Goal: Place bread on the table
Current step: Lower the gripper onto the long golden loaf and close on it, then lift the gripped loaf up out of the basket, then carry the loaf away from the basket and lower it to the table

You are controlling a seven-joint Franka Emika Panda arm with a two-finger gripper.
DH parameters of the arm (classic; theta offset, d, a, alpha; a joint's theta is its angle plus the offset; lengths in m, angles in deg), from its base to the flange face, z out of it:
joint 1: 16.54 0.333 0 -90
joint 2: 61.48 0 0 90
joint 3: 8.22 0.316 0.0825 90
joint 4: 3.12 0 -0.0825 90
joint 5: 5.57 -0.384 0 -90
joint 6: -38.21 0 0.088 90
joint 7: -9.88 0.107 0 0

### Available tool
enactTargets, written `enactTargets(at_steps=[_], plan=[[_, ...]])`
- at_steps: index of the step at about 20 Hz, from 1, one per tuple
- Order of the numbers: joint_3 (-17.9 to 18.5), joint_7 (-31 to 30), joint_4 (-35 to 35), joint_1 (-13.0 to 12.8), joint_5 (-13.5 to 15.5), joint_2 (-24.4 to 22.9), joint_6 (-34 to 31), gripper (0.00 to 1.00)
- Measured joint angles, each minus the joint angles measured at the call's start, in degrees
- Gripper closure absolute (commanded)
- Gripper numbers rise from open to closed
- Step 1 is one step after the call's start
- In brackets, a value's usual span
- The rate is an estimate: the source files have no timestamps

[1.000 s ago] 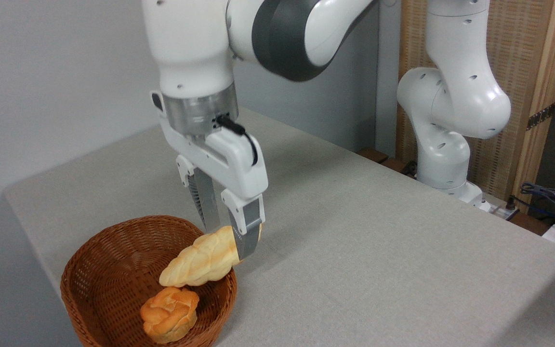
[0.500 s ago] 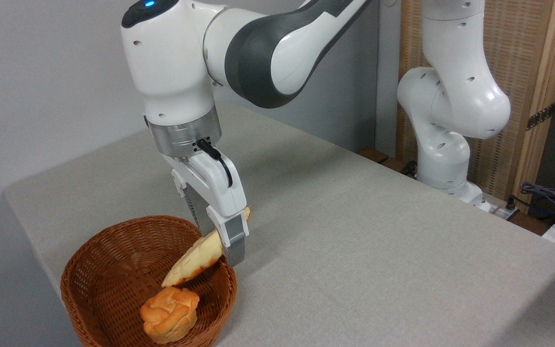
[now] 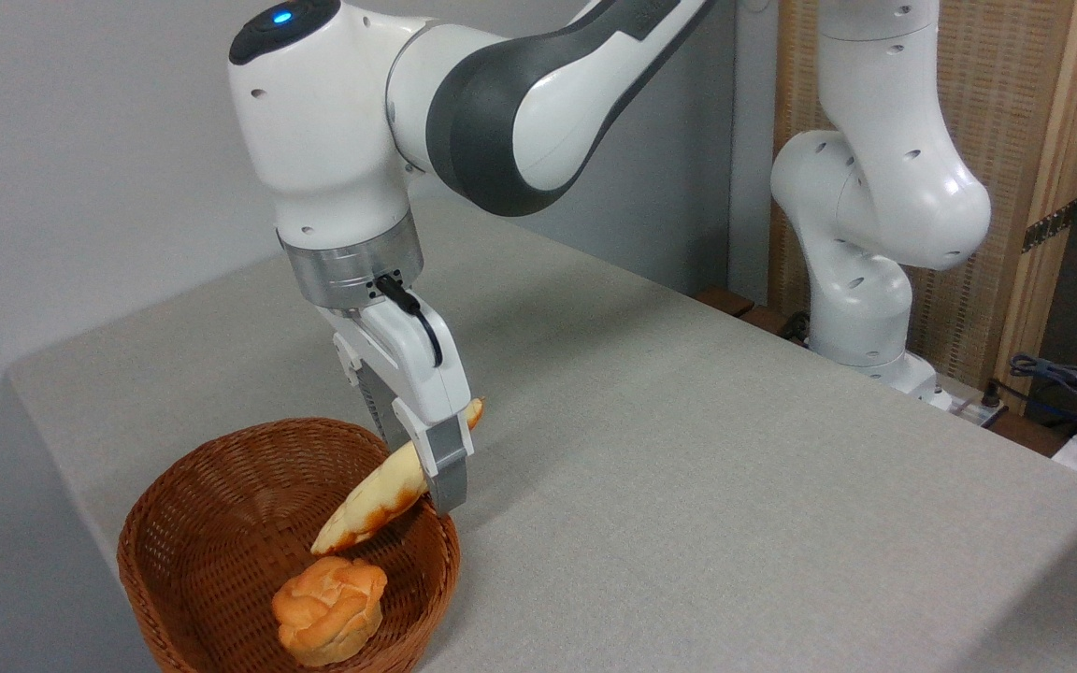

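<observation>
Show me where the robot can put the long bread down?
The light grey cloth-like table lies bare from the brown wicker basket across to the white arm base. The basket is crowded: the round orange bun, plus the long pale braided bread in the tool.

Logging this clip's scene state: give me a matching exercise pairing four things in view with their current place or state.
Things:
1. bread
2. round bun
3. basket
4. tool

States:
A. lying on the basket floor
B. standing on the table, near its front-left corner
C. tilted, held near one end, lower tip over the basket
D. shut on the loaf

Pairs: 1-C, 2-A, 3-B, 4-D
</observation>
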Motion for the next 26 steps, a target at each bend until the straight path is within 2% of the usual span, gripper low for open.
enactTargets(at_steps=[15, 19, 26], plan=[[-0.28, 0.0, 0.05, 0.0, 0.01, 0.01, -0.03, 0.73], [-0.27, 0.0, 0.69, 0.04, 1.5, -0.2, -0.03, 0.72], [-0.27, -0.01, 1.03, 0.05, 2.17, -4.44, -2.26, 0.7]])
